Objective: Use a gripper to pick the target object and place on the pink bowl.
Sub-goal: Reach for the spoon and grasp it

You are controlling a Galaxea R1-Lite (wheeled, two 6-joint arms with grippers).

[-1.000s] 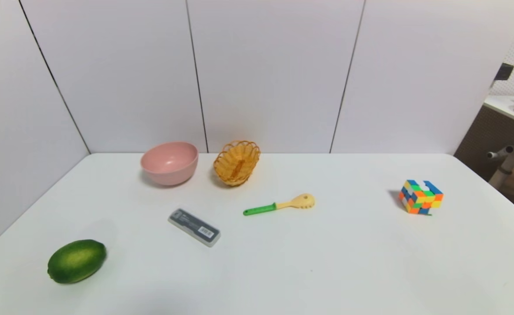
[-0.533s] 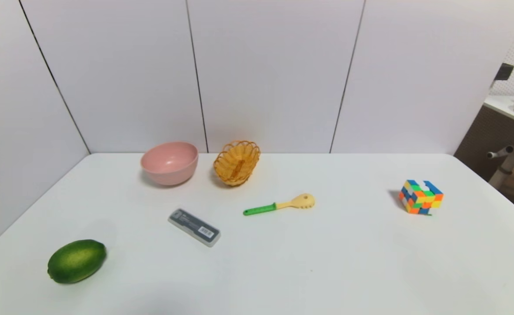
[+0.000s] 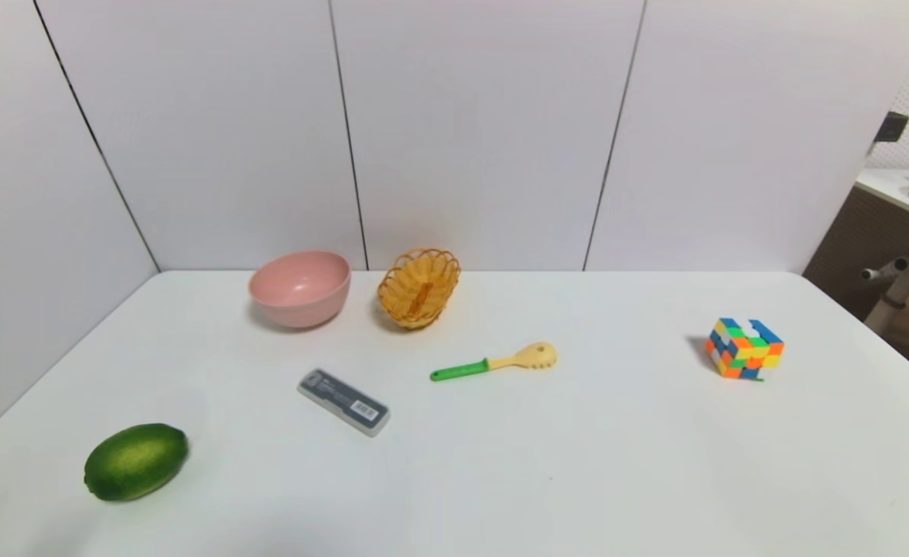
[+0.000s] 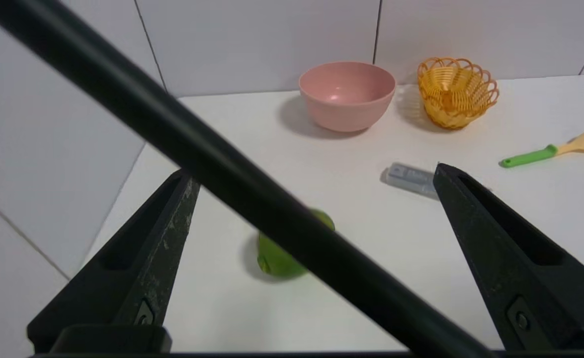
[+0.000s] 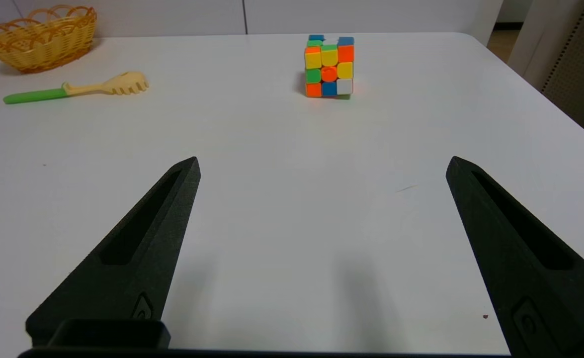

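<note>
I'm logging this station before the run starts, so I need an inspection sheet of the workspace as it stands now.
Surface: white table, with a small dark speck near the front.
Job's things: green-handled pale yellow toy pasta spoon lying flat mid-table; round pale pink plastic bowl upright at the back, nothing in it.
Clutter: orange-yellow woven wicker basket beside the bowl, tilted; grey rectangular case; green oval fruit; multicoloured puzzle cube.
Grippers: left tool open, above the table's front left; right tool open, above the front right; neither holds anything.
Cables: black cable crossing the left wrist view.
Surroundings: white wall panels; second table at right.
</note>
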